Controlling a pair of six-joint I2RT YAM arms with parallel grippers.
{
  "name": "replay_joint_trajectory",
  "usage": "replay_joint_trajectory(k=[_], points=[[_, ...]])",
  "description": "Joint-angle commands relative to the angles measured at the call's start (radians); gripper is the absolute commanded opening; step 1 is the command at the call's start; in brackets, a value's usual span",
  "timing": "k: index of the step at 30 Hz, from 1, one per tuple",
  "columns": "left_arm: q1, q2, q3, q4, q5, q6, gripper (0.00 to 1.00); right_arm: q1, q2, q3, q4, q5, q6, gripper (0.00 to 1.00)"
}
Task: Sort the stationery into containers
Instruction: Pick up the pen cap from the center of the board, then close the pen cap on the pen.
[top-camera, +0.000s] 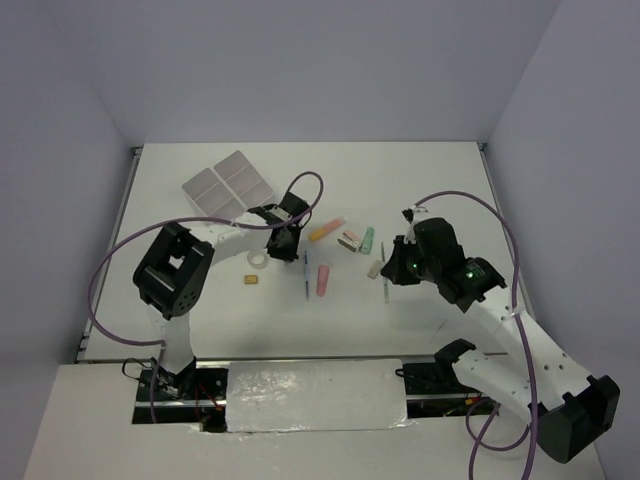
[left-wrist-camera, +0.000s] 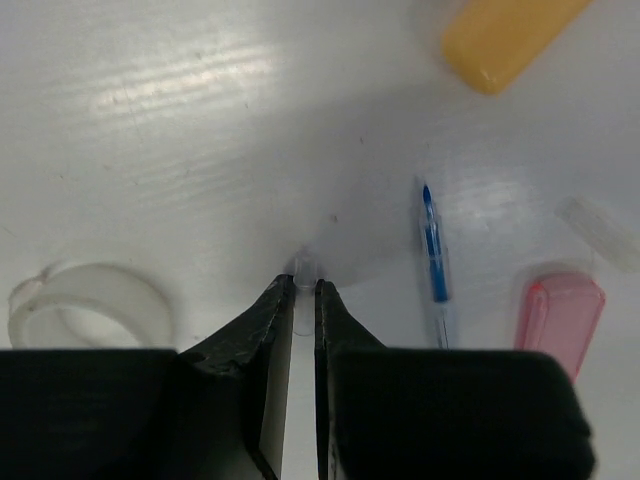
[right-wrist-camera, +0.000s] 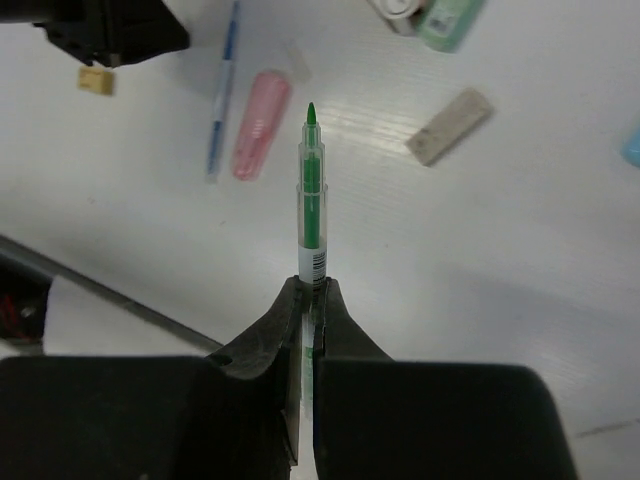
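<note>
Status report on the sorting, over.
Left jaws pinching small clear item near tape ring. Right jaws shut on green pen. Left arm between pen and containers.

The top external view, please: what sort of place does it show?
Probably a robot lab test cell: a white table walled by plain panels, cabled left arm and right arm, stationery scattered near a compartment block.

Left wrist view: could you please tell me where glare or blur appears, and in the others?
Left wrist: glare streaks the table, orange marker slightly soft. Right wrist: green pen in focus, little glare. Top external: even light, faint shadows.
</note>
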Motion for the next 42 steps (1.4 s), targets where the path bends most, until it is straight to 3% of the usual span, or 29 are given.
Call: replay_joint_trajectory(k=[1,5,7,13,22,31,42], points=[[-0.006,-0.131,-0.038,0.017,0.079,-0.044,0.0,0.019,-0.068,-0.059,0.209,-0.195,0.004,0.0],[-0.012,-0.321,-0.108,0.13,0.133,-0.124,0.0,0.079,-0.082,-0.14,0.371,-0.257,0.096,0.0],[-0.02,-0.439,-0.142,0.184,0.139,-0.19,0.0,0.157,-0.093,-0.165,0.48,-0.226,0.155,0.0],[-0.04,-0.764,-0.38,0.553,0.217,-0.345,0.0,0.369,-0.081,-0.222,0.693,-0.09,0.281,0.0],[-0.054,-1.023,-0.642,0.928,0.337,-0.454,0.0,0.559,0.022,-0.154,0.763,0.082,0.304,0.0],[-0.06,-1.089,-0.69,1.011,0.386,-0.441,0.0,0.602,0.079,-0.07,0.744,0.12,0.284,0.0],[-0.061,-1.109,-0.673,0.96,0.369,-0.382,0.0,0.63,0.091,-0.042,0.729,0.119,0.252,0.0]])
